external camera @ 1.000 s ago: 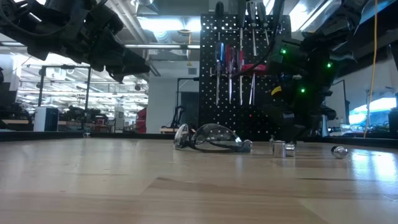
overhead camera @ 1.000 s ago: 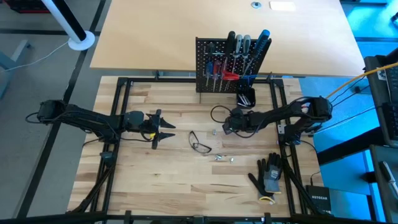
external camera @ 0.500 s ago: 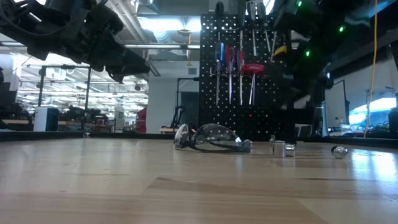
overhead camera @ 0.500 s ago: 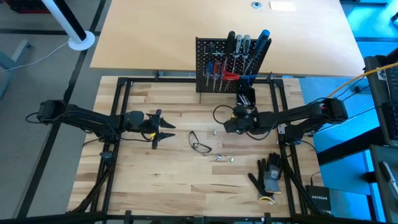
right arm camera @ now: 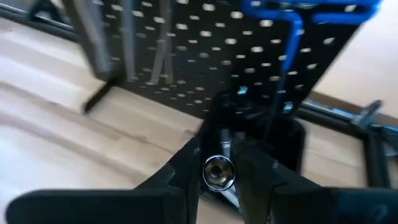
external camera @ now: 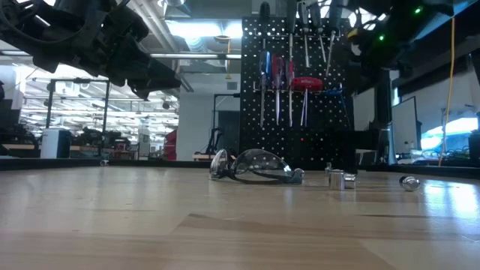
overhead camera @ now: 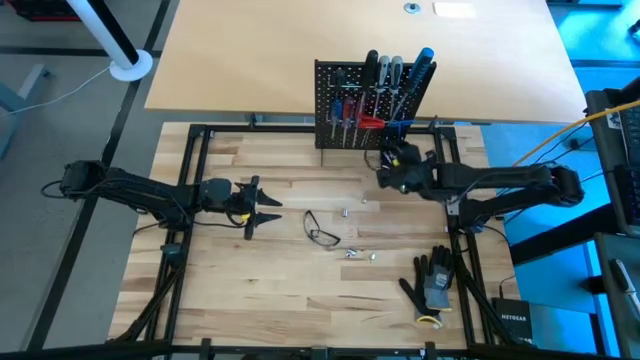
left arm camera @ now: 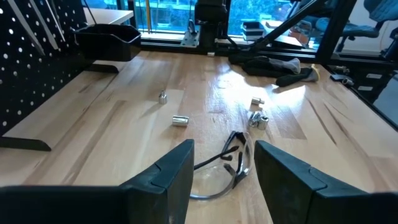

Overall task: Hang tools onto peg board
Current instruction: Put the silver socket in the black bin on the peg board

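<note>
At the far middle of the table, the peg board [overhead camera: 330, 85] is standing upright with screwdrivers [overhead camera: 385, 75] hanging on it, handles up and shafts pointing straight down. Just in front of its right end, the right gripper [overhead camera: 392, 165] is hovering well above the table. In the right wrist view its fingers [right arm camera: 186, 165] are pressing together on a small round metal socket [right arm camera: 217, 172]. The socket is showing end-on, so its long axis is running along the fingers, toward the board and the black cup [right arm camera: 289, 140] at its base.

The step in hand looks like carrying this piece to the board's right end. The next move is probably calling for lining it up over the cup or a peg below the blue-handled tool [right arm camera: 298, 7] before letting go, without knocking the hanging shafts.

Nearer the middle of the table, safety glasses [overhead camera: 322, 232] and a few metal bits [overhead camera: 360, 253] are lying loose, with black gloves [overhead camera: 432, 280] at the near right. The left gripper [overhead camera: 265, 205] is waiting on the left, fingers apart and holding nothing.
</note>
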